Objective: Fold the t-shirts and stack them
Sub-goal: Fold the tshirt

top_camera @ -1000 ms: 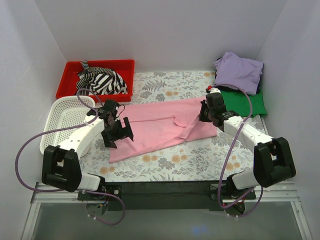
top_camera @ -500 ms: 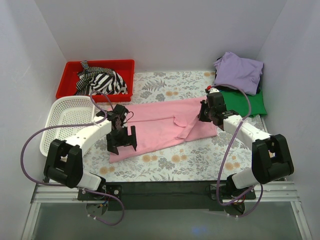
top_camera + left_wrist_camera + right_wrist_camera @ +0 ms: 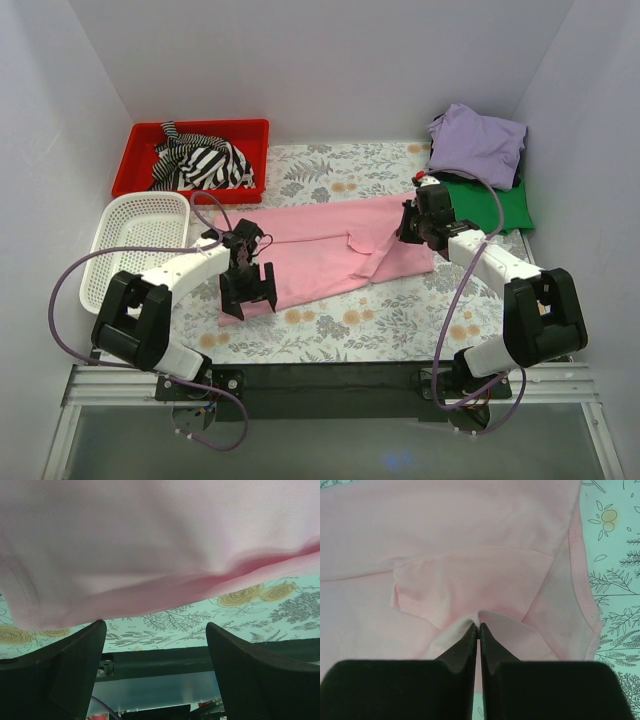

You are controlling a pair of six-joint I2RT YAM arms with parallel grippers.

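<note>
Top external view shows the pink t-shirt (image 3: 320, 250) spread flat across the floral surface (image 3: 390, 315). A lavender t-shirt (image 3: 478, 142) lies piled on a green t-shirt (image 3: 497, 205) in the far right corner. The left pincer (image 3: 247, 290) stands wide at the pink shirt's near left edge, gripping nothing. The right pincer (image 3: 479, 626) is pinched tight on a fold of the pink cloth.

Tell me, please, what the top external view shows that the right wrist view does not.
Only the top external: the red bin, white basket, lavender t-shirt atop the green t-shirt, and the open left pincer. Only the right wrist: hem stitching. Both: the right pincer shut on a pink fold, plus the pink t-shirt on the floral cloth.
</note>
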